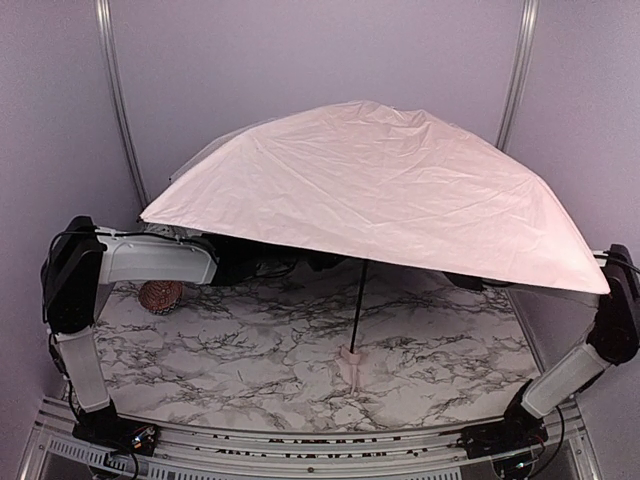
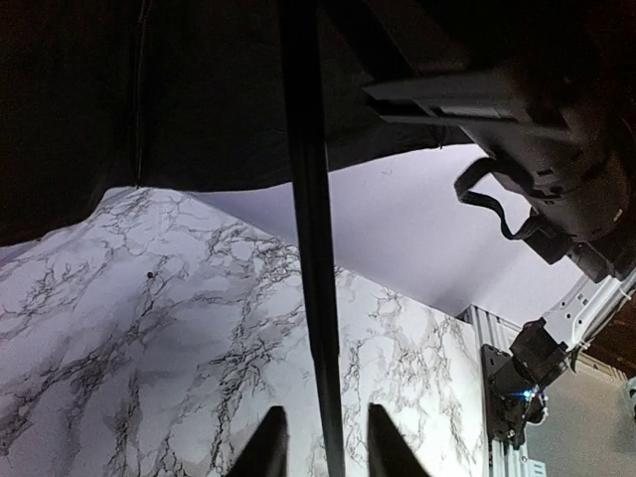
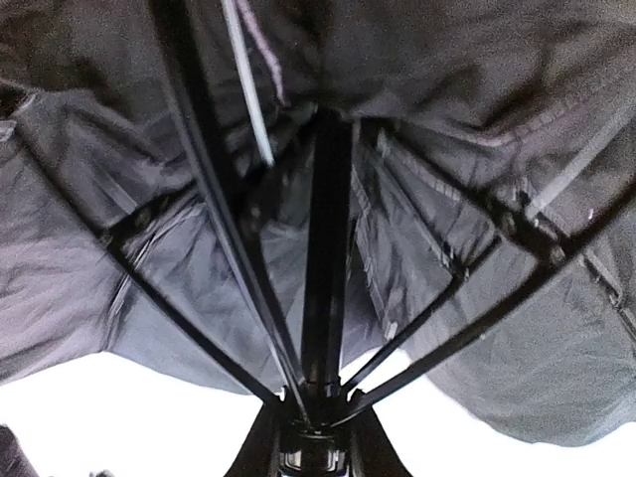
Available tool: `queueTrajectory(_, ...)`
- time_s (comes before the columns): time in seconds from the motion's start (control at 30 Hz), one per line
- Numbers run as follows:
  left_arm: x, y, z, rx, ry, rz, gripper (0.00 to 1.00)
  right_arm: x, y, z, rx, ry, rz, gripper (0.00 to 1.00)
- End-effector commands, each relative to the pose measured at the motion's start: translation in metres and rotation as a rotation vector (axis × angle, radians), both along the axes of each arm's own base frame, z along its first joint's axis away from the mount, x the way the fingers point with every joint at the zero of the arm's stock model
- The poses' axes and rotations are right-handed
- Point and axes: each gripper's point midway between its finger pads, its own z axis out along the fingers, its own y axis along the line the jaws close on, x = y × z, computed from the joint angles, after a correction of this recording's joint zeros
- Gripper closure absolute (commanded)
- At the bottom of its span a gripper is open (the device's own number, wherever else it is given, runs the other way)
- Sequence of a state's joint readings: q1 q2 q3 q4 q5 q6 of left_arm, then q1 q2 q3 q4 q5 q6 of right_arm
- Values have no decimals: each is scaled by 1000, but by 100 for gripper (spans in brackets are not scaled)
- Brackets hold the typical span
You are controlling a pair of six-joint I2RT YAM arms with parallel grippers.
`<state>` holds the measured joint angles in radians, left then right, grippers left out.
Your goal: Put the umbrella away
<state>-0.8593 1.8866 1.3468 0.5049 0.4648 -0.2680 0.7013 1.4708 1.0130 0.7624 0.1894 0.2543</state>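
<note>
Matt pink cloth umbrella (image 1: 380, 190) over a smooth marble-patterned table (image 1: 250, 350).

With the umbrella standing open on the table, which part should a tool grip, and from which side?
On the umbrella, grip the thin black shaft, midway between the handle and the canopy, coming in level from the side under the canopy's edge. The shaft is slim, rigid and near upright; the canopy is broad, limp fabric.
</note>
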Motion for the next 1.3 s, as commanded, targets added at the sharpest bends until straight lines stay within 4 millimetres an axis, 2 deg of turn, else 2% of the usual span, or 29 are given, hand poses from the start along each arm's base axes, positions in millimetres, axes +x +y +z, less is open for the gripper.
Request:
queueTrajectory(0.0, 4, 14, 4, -13, -68, 59, 65, -6, -24, 89, 198, -264, -51, 100)
queueTrajectory(0.2, 14, 23, -23, 45, -62, 132, 41, -9, -21, 120, 269, -282, -6, 100)
queueTrajectory(0.33, 18, 22, -39, 68, -47, 146, 37, -19, -19, 135, 263, -309, 9, 100)
queueTrajectory(0.47, 16, 20, -50, 73, -33, 129, 45, -26, -18, 147, 252, -333, 23, 100)
queueTrajectory(0.67, 15, 21, -58, 73, -19, 133, 75, -31, -18, 159, 241, -357, 30, 100)
queueTrajectory(0.73, 14, 21, -59, 68, -15, 129, 81, -31, -17, 159, 239, -357, 35, 100)
queueTrajectory(0.8, 12, 19, -58, 56, -13, 116, 84, -31, -15, 158, 236, -346, 50, 100)
queueTrajectory(0.93, 14, 17, -56, 39, -4, 123, 100, -31, -11, 150, 227, -324, 74, 100)
queueTrajectory(1.07, 15, 17, -41, 0, -16, 131, 100, -28, -6, 130, 155, -283, 74, 100)
queueTrajectory(1.13, 20, 19, -24, -27, -42, 158, 100, -25, 0, 113, 114, -244, 86, 100)
queueTrajectory(1.27, 26, 24, 32, -113, -132, 196, 100, -19, 18, 65, 16, -139, 122, 98)
